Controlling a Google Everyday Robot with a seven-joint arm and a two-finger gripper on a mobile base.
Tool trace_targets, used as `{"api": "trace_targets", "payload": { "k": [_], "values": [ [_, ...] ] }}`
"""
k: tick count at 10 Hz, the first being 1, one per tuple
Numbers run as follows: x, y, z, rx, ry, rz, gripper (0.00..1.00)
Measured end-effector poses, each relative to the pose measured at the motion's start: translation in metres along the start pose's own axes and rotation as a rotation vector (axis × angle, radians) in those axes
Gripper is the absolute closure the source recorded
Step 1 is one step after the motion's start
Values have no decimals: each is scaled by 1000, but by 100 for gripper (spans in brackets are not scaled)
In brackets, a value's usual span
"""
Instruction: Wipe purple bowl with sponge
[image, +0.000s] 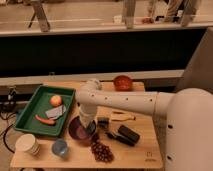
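Camera view: shows gripper (88, 124) down over purple bowl (76, 131), lower centre-left of frame, just right of green tray (36, 102). Cannot tell whether grip is open or closed. Catches a sliver of bluish sponge (92, 129) at bowl's right edge. Leaves small mark (150, 156) near table (135, 149) corner unreadable.

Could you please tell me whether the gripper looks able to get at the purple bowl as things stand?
Probably yes: the gripper is down over the purple bowl, and nothing stands between them; the grapes lie off to its side.
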Motion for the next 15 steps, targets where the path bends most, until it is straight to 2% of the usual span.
{"api": "trace_targets", "payload": {
  "k": [2,4,8,12,15],
  "values": [
    [12,10,6,-9,10,1,100],
    [23,8,10,-2,20,-20,100],
    [45,-22,11,45,47,-111,100],
    [30,-52,7,81,45,-156,100],
    [12,-44,-2,66,35,-124,100]
  ]
}}
